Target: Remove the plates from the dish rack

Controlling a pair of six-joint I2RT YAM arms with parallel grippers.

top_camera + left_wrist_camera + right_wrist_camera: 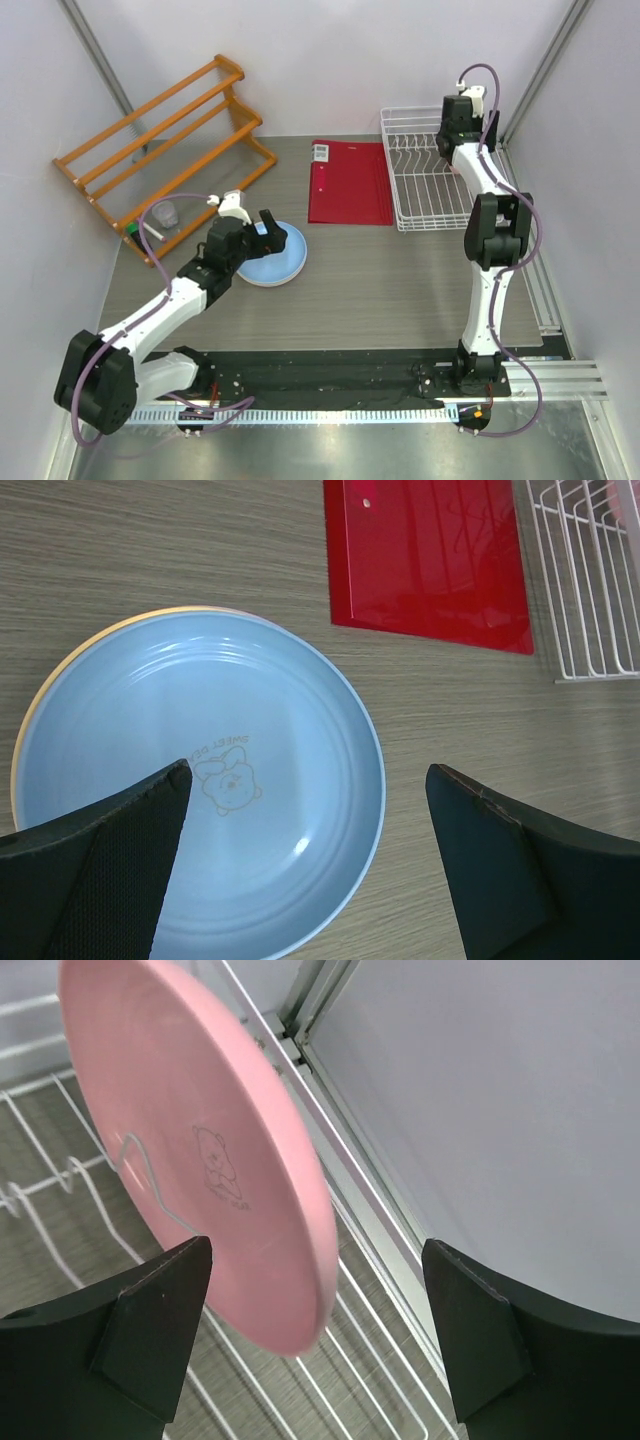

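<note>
Arm bases (480,365) sit at near edge of counter (380,290), L one toward near-left corner, R one right of centre. Far-left corner: wood rack (165,150), orange, standing at an angle to the edges. Just right of it, L gripper (274,232) hangs over blue plate (275,262), fingers (100,870) spread wide, holding nothing, no contact w/ plate seen. Blue plate lies flat on counter, left of centre, face up, small bear print in its middle. It sits on yellow plate (38,692), of which only a thin rim shows along blue's left side. Can't tell whether more plates lie under.

Next, toward far edge near centre: red mat (350,183), flat, glossy, its right edge just beside dish rack (410,205). Rack is white wire, in far-right corner, along right edge. R arm (495,240) stretches to it, w/ R gripper (318,1248) over rack's far-right part, fingers apart. Pink plate (200,1140) stands on edge in rack, tilted, a wire prong across its face. Its lower rim falls btwn the spread fingers in wrist view. Can't tell if either pad touches it.
</note>
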